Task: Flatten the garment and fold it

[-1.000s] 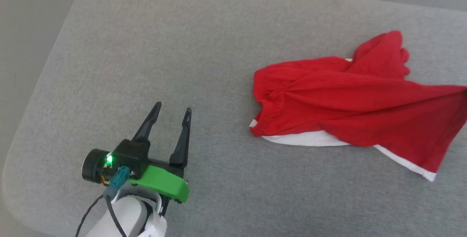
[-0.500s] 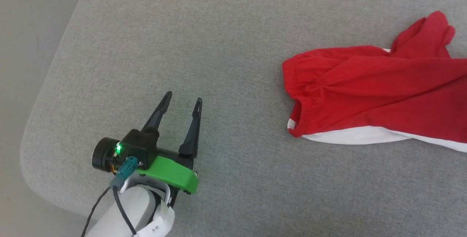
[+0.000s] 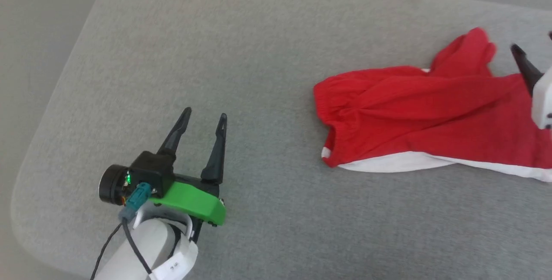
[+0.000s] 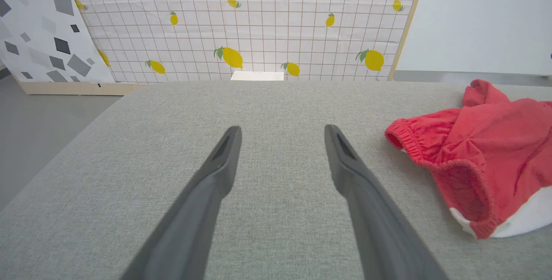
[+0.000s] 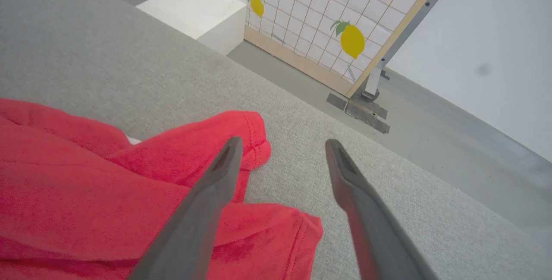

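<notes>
The garment, red shorts with white trim, lies crumpled on the right half of the grey padded table, with its gathered waistband toward the middle. My left gripper stands open over bare table, well left of the garment, with nothing between its fingers. At the right edge of the head view my right gripper is over the garment's far right part. In the right wrist view the right gripper is open and holds nothing; a red folded corner of the garment lies under its left finger.
The table's rounded left corner drops to grey floor. Beyond the far edge stand a lemon-patterned screen and a white box. The screen's metal foot rests on the floor.
My right gripper has opened and let go of the garment's right end, which was pulled taut and now lies slack. The head camera has shifted. The left arm has kept still.
</notes>
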Robot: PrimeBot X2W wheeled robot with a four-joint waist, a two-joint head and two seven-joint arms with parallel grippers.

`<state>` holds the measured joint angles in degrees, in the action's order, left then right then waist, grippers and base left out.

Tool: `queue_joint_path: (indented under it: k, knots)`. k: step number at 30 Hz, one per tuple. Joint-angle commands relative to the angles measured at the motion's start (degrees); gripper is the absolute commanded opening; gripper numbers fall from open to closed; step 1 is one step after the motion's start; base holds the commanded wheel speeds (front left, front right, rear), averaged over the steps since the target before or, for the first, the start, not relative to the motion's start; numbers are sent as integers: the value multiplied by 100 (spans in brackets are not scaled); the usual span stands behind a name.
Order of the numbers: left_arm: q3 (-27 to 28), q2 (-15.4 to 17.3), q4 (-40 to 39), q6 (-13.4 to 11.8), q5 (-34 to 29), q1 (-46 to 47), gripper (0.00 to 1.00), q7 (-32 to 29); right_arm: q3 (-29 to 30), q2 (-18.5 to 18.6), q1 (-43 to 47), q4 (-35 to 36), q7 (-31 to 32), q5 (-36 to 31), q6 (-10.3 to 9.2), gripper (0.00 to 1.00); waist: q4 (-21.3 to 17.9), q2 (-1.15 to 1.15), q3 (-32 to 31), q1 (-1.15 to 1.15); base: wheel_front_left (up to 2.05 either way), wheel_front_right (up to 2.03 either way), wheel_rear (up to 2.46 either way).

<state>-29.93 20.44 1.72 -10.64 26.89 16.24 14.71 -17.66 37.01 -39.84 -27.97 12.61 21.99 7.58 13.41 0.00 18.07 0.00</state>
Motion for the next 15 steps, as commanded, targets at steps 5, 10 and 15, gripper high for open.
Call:
queue_joint_path:
  k: [5, 10, 15]
  knots:
    - [169, 102, -25, -71, 177, -163, 100, -28, 292, -321, 524, 347, -758, 404, -9, 100, -583, 0, -615, 0, 0, 0, 0]
    - [265, 154, -102, -121, 316, -291, 100, -84, 669, -670, 1267, 873, -1292, 494, -9, 100, -838, 0, -819, 0, 0, 0, 0]
    - [254, 244, -214, -84, 429, -442, 100, -213, 1298, -1273, 2114, 1526, -1693, 301, -9, 100, -1079, 0, -928, 0, 0, 0, 0]
